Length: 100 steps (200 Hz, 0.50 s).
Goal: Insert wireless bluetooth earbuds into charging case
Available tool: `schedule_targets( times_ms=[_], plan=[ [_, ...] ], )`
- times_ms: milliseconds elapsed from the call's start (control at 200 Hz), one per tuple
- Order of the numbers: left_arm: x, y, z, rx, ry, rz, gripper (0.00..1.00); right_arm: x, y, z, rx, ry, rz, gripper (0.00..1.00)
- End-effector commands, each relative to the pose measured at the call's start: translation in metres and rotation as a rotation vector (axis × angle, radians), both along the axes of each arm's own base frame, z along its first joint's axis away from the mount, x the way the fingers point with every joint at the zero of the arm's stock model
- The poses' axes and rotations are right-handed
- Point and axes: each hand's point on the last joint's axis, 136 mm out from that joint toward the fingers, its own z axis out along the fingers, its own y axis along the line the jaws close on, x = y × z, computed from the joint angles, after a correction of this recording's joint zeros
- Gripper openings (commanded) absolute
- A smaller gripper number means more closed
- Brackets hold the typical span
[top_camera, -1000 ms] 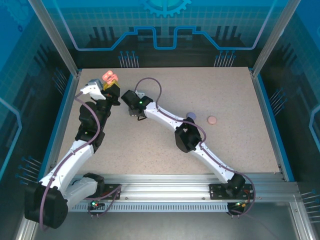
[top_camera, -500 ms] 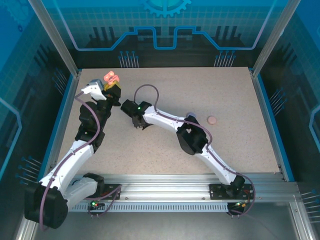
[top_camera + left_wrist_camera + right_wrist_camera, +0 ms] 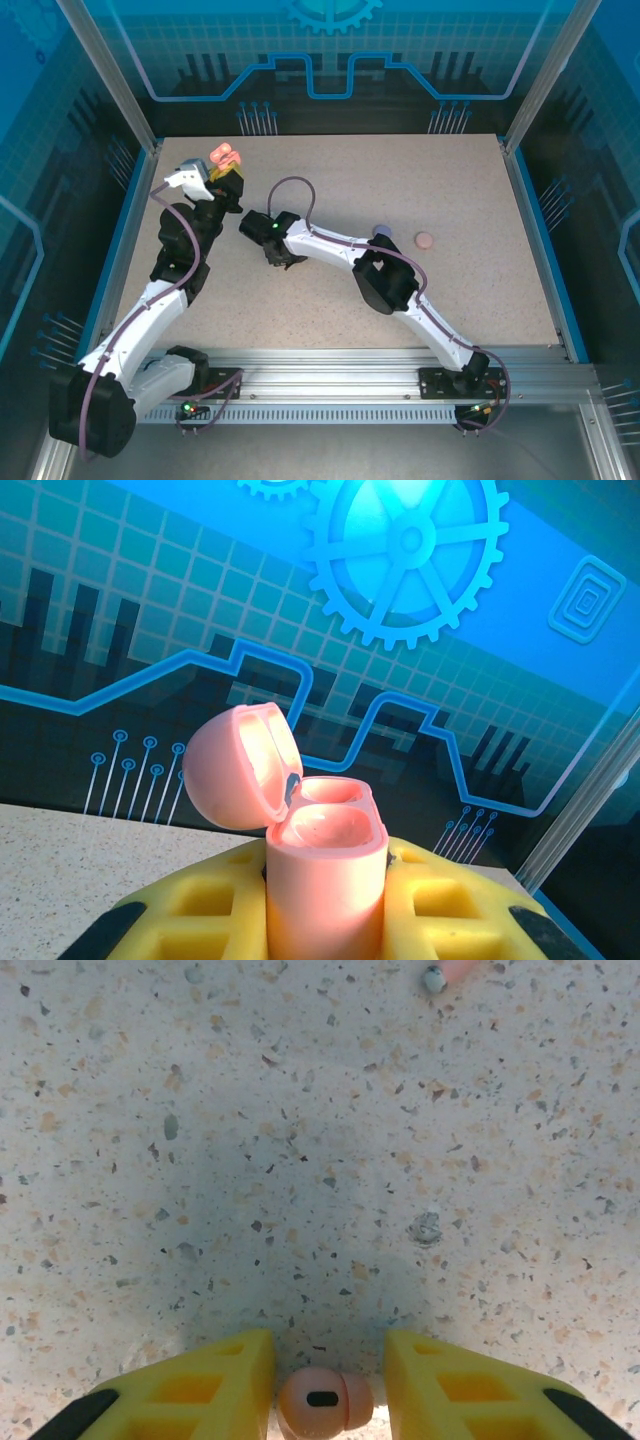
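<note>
My left gripper (image 3: 325, 905) is shut on a pink charging case (image 3: 325, 875), held upright with its lid (image 3: 240, 770) hinged open to the left and both wells empty. In the top view the case (image 3: 224, 155) sits at the back left, above the left gripper (image 3: 228, 180). My right gripper (image 3: 328, 1360) points down at the table with its yellow fingers (image 3: 200, 1390) apart. A pale pink earbud (image 3: 325, 1405) lies between them against the left finger, with a gap on its right. Another earbud (image 3: 445, 972) lies at the far edge. The right gripper (image 3: 278, 255) is near the left gripper.
A round pink case (image 3: 424, 240) lies on the speckled table (image 3: 480, 200) at mid right. A purple object (image 3: 381, 231) shows partly behind the right arm's elbow. Blue rails edge the table on both sides.
The right wrist has shifted nearer across the table, and its jaws have widened. The left arm and the open case have stayed put.
</note>
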Motion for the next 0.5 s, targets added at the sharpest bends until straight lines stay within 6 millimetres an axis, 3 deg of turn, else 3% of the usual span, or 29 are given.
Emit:
schedule_targets(
  times_ms=[0,300,495],
  plan=[
    [-0.005,0.000,0.018,-0.017,-0.043,-0.013,0.00,-0.016,-0.010,-0.011,-0.026,0.090,-0.039,0.35],
    [-0.005,-0.001,0.020,-0.018,-0.048,-0.016,0.00,-0.030,-0.021,-0.012,-0.018,0.181,-0.179,0.34],
    [-0.004,-0.002,0.019,-0.023,-0.045,-0.021,0.00,-0.026,-0.020,-0.015,-0.001,0.174,-0.215,0.34]
  ],
)
